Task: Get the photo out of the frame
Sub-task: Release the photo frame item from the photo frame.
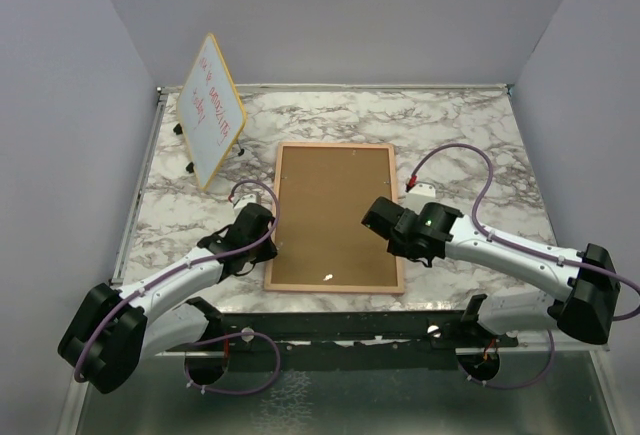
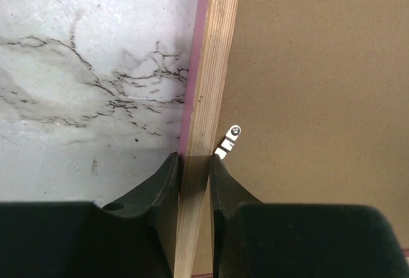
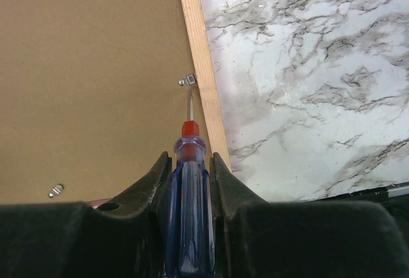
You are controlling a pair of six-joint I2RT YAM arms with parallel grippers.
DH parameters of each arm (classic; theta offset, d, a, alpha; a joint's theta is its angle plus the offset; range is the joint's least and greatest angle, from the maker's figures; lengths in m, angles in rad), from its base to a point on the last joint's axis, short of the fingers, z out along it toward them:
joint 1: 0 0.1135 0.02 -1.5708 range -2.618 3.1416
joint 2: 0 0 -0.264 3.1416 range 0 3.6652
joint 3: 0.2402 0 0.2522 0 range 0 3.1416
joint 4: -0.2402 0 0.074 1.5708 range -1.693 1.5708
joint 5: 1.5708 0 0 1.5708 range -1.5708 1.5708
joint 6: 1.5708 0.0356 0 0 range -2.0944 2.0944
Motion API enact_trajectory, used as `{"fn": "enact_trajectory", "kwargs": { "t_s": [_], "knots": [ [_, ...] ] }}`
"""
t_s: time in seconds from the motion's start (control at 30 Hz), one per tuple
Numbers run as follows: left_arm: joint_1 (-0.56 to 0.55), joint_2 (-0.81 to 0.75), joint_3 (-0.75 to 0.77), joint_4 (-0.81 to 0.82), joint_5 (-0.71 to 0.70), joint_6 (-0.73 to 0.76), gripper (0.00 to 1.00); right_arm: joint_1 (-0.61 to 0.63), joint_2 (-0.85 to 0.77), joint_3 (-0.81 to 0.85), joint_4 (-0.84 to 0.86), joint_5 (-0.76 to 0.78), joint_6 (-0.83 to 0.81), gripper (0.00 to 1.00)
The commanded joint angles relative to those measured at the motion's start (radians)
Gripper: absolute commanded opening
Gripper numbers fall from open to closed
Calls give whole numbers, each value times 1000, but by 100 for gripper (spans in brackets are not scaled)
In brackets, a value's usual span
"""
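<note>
The frame (image 1: 335, 217) lies face down on the marble table, its brown fibreboard back (image 2: 319, 67) up. The photo is hidden under that back. My left gripper (image 1: 268, 239) is shut on the frame's left wooden rail (image 2: 211, 80), one finger on each side (image 2: 193, 163). A small metal clip (image 2: 230, 140) sits just ahead of the inner finger. My right gripper (image 1: 376, 217) is shut on a blue-handled screwdriver (image 3: 190, 201) over the frame's right side (image 3: 190, 156). The screwdriver's tip touches a metal clip (image 3: 187, 80) at the right rail.
A yellow-edged whiteboard (image 1: 211, 108) with red writing stands tilted at the back left. Another clip (image 3: 56, 190) lies on the fibreboard near the frame's bottom edge. Grey walls enclose the marble table (image 1: 470, 145) on three sides.
</note>
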Motion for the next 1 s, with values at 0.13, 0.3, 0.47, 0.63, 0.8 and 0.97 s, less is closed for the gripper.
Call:
{"fn": "enact_trajectory", "kwargs": {
  "t_s": [0.13, 0.3, 0.47, 0.63, 0.8, 0.97],
  "knots": [
    [-9, -16, -22, -10, 12, -13, 0, -12, 11, -11, -24, 83, 26, 1],
    [-9, -22, -25, -11, 10, -15, 0, -23, 25, -13, -17, 99, 11, 1],
    [-10, -41, -30, -10, 3, -16, 0, -33, 38, -14, 13, 107, -19, 1],
    [-11, -50, -33, -11, -1, -20, 0, -37, 41, -15, 34, 112, -30, 1],
    [-21, -40, -32, -10, -8, -20, 0, -39, 49, -14, 4, 150, -5, 1],
    [-43, -16, -22, -10, -26, -17, 0, -39, 55, -14, 24, 155, -16, 1]
  ]
}}
